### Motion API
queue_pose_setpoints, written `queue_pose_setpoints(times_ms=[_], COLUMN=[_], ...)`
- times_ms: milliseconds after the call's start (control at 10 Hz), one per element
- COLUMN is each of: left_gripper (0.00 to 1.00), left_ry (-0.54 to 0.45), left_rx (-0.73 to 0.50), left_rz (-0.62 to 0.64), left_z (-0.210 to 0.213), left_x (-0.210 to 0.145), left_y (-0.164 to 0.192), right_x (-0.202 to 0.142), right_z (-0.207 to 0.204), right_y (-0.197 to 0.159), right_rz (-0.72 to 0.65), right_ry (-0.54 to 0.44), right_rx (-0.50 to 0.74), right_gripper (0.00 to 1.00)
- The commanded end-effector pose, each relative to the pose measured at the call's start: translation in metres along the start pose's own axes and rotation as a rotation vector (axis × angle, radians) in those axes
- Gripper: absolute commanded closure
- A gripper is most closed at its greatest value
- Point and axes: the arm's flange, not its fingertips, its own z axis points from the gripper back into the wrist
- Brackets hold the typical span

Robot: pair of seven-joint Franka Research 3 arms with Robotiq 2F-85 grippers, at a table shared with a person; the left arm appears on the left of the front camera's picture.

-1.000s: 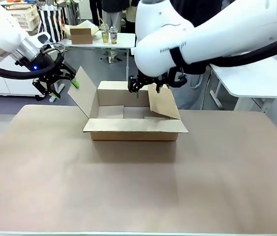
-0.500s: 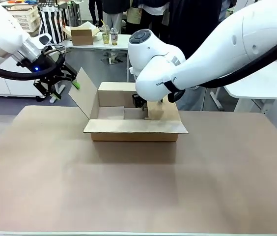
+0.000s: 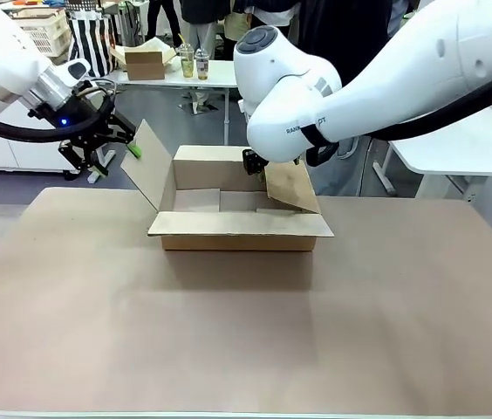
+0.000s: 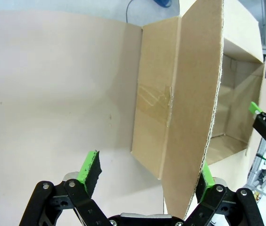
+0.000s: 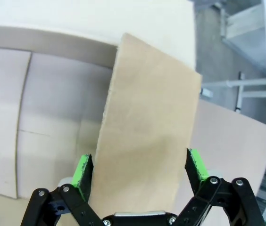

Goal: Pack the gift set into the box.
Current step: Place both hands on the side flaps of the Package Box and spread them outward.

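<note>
The box (image 3: pixel 238 225) stands open at the table's far middle, its inside bare. My left gripper (image 3: pixel 112 145) is open beside the raised left flap (image 3: pixel 150 168). In the left wrist view that flap (image 4: pixel 194 103) has its edge between the green fingers (image 4: pixel 89 170), close to the right one. My right gripper (image 3: pixel 255 162) is at the far end of the inward-leaning right flap (image 3: pixel 291 183). In the right wrist view it (image 5: pixel 138 168) is open, its pads astride the flap (image 5: pixel 147 136). The gift set is out of view.
The brown table (image 3: pixel 228 332) is bare in front of the box. Behind it a white table (image 3: pixel 185 72) carries a small carton (image 3: pixel 145 59) and cups. Another white table (image 3: pixel 464 144) stands at the right. People stand at the far side.
My right arm dipped its gripper toward the box's inside, then rose again to the right flap's far end. The left arm and the box have stayed put.
</note>
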Motion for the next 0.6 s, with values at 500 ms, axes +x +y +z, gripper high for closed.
queue_pose_setpoints(times_ms=[500], left_gripper=[0.0], left_ry=[-0.008], left_rx=[0.002], left_rz=[0.004], left_z=[0.001], left_x=[0.001], left_y=[-0.001], right_x=[-0.038], right_z=[0.008], right_y=[-0.082], right_rz=[-0.129], right_ry=[0.078], right_rx=[-0.089], right_gripper=[0.0])
